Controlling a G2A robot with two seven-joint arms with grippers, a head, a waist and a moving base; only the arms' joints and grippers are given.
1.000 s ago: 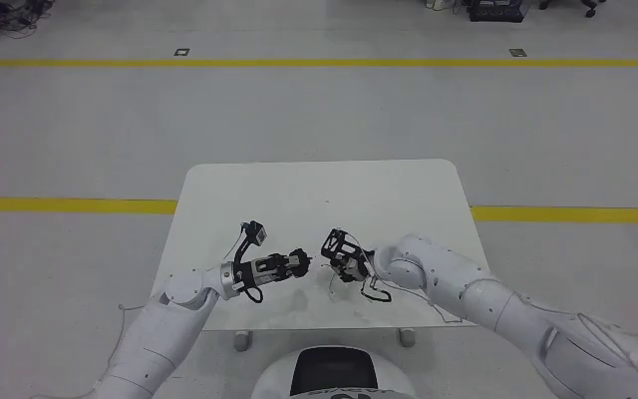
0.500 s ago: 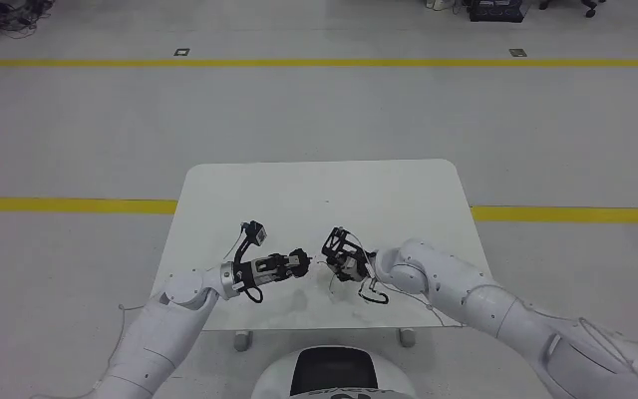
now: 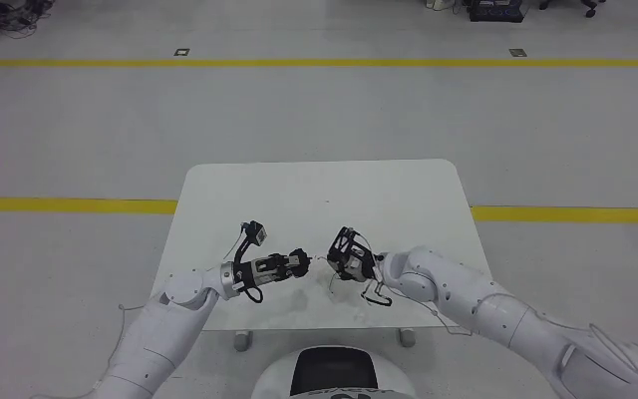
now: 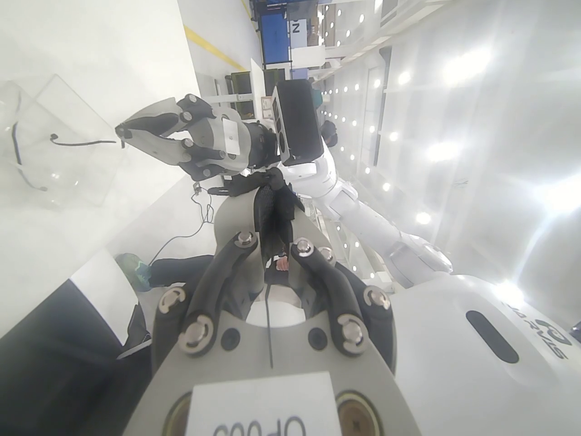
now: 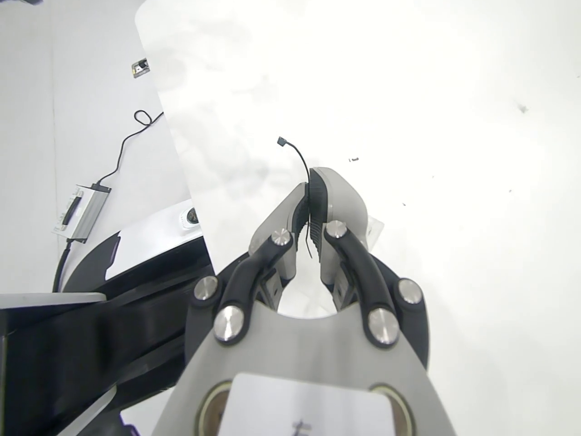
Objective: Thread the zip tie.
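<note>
Over the near part of the white table (image 3: 399, 190), my two grippers sit close together, their tips near each other with a small gap between them. My right gripper (image 5: 311, 183) has its pads pressed together on the zip tie (image 5: 302, 156), pinching it partway along the strap. The longer stretch leaves my fingertips in a curve and ends in the small square head, which hangs free in the air above the tabletop. A short bit of the tail pokes out behind the pads, into the hollow of the gripper. Seen from my left wrist, the end with the head sticks straight out beyond the right fingertips. My left gripper (image 3: 302, 261) is also drawn closed, and a thin black strip (image 4: 268, 319) runs straight between its fingers toward the palm. I cannot tell whether this strip belongs to the same tie or to another one. From above the tie is too fine for me to judge how far its head is from my left fingertips. A clear plastic piece (image 4: 77, 156) lies on the table past the right gripper, and I cannot tell whether the head touches it.
</note>
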